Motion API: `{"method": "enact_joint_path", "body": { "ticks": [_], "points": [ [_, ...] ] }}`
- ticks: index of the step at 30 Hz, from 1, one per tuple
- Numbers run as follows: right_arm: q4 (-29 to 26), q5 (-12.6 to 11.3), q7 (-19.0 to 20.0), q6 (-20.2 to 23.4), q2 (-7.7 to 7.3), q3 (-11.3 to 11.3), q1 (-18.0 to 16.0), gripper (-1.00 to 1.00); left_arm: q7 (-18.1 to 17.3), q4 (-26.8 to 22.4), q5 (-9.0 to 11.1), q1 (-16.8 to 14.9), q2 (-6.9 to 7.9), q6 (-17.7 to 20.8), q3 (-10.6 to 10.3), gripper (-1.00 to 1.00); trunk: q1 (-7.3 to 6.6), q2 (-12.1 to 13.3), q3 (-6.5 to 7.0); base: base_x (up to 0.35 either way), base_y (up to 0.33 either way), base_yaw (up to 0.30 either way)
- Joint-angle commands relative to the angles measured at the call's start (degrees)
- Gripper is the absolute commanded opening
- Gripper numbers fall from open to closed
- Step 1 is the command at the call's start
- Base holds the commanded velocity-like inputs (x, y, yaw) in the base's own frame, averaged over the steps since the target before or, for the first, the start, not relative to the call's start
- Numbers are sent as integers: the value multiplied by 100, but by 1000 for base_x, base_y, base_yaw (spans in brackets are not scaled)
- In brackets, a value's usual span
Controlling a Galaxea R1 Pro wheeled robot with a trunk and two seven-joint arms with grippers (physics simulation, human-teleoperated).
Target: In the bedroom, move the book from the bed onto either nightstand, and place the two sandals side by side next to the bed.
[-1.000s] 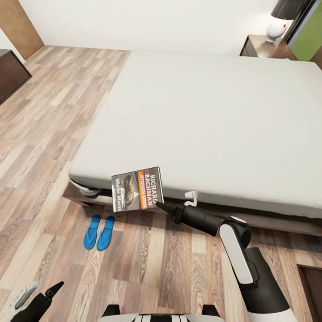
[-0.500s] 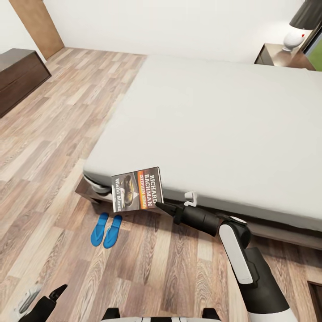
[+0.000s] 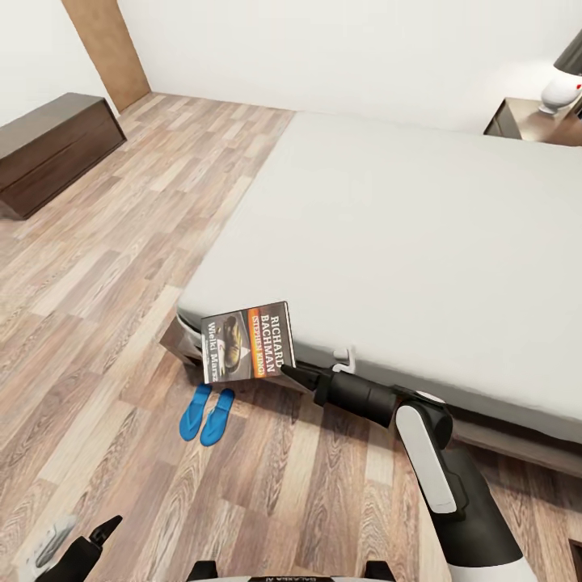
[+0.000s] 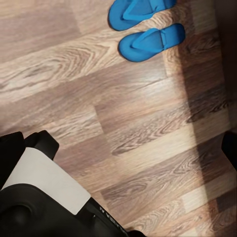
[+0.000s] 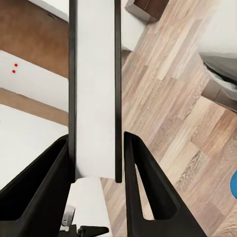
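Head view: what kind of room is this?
Most likely a bedroom: a large bed with a bare pale mattress, a nightstand with a lamp beside it, and a wood-plank floor.

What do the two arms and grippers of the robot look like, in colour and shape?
The right arm has a rounded white segment on a glossy black link, then a black cylindrical wrist. The right gripper ends in slim, pointed black fingers with elongated slots. The left gripper is also black and pointed, on a black body with a grey-white part. No cables are visible.
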Motion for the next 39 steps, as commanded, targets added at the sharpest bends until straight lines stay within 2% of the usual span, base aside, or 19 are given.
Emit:
{"method": "enact_joint_path", "body": {
  "ticks": [1, 16, 39],
  "points": [
    [-2, -43, 4, 42, 3, -4, -3, -100, 49, -12, 60, 2, 1, 19, 4, 100, -22, 39, 24, 0, 0, 170],
    [-2, -44, 14, -13, 20, -20, -4, -100, 67, -8, 62, 2, 1, 17, 8, 100, -352, 641, 344, 0, 0, 64],
    [-2, -26, -59, 31, 56, 126, -12, -100, -2, 224, 62, 2, 9, -51, 21, 100, -352, 641, 545, 0, 0, -28]
  ]
}}
